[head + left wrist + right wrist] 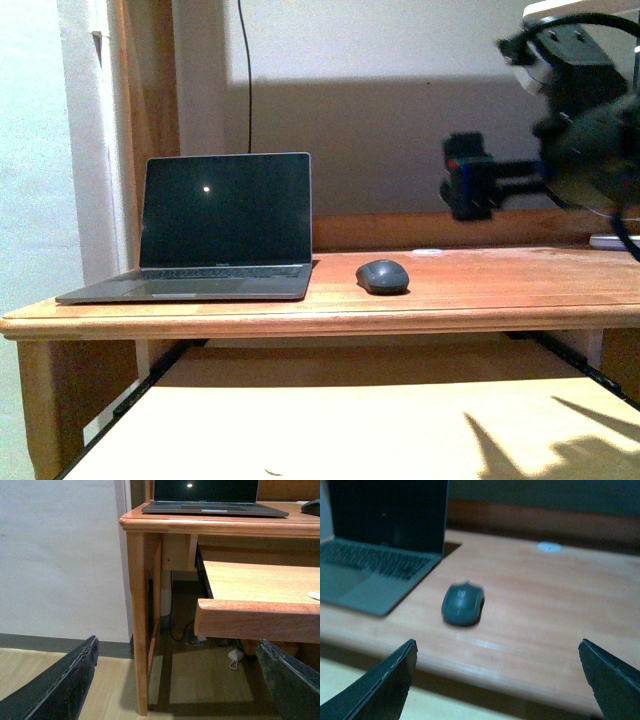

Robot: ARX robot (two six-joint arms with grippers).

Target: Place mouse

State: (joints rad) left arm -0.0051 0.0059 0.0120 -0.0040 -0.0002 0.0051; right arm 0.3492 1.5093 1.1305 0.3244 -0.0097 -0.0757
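The mouse (pixel 383 276) is dark grey, oval and domed, and rests on the wooden desk top (pixel 500 290) just right of the open laptop (pixel 215 230). In the right wrist view the mouse (pixel 463 605) lies ahead of my right gripper (pixel 500 680), which is open and holds nothing, back over the desk's front edge. In the front view the right gripper (pixel 468 190) hangs blurred above the desk, up and to the right of the mouse. My left gripper (pixel 177 680) is open and empty, low near the floor, facing the desk leg (pixel 139 630). Only an edge of the mouse (pixel 312 507) shows there.
A small flat white disc (pixel 550 546) lies at the back of the desk near the wall. A pull-out wooden shelf (pixel 260 615) sticks out below the desk top. Cables and a white plug (pixel 234 656) lie on the floor beneath. A wall stands left of the desk.
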